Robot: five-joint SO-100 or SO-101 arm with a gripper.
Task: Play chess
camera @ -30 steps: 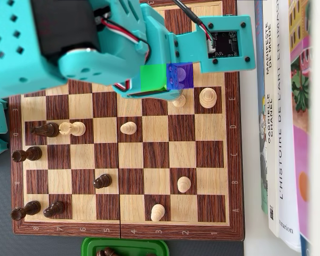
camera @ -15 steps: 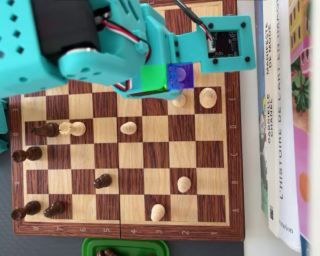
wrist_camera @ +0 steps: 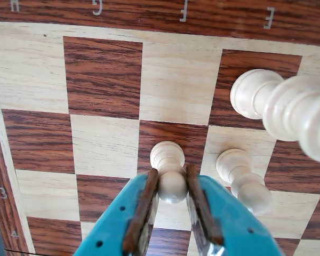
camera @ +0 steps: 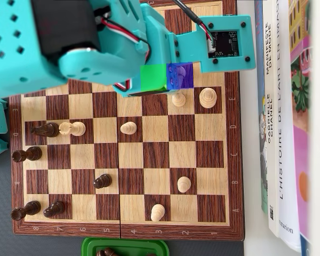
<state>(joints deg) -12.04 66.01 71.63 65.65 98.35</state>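
In the wrist view my teal gripper [wrist_camera: 170,180] is shut on the round head of a light pawn [wrist_camera: 168,154], its brown pads [wrist_camera: 144,205] pressing both sides. The pawn's base is over a dark square of the chessboard [wrist_camera: 104,74]. A second light pawn [wrist_camera: 240,173] stands just right of it, and a taller light piece [wrist_camera: 288,106] beyond. In the overhead view the teal arm [camera: 122,42] covers the board's top edge and partly hides the held pawn. The neighbouring pawn [camera: 178,99] and the taller piece [camera: 207,97] show just below it.
Several dark pieces [camera: 45,129] stand along the board's left side in the overhead view, and light pawns [camera: 128,128] are scattered mid-board and lower right. A green tray [camera: 90,247] with captured dark pieces sits below the board. Books [camera: 280,117] lie along the right.
The gripper end of the arm has shifted slightly toward the top of the overhead view, so more of the neighbouring light pawn shows. No other piece has moved.
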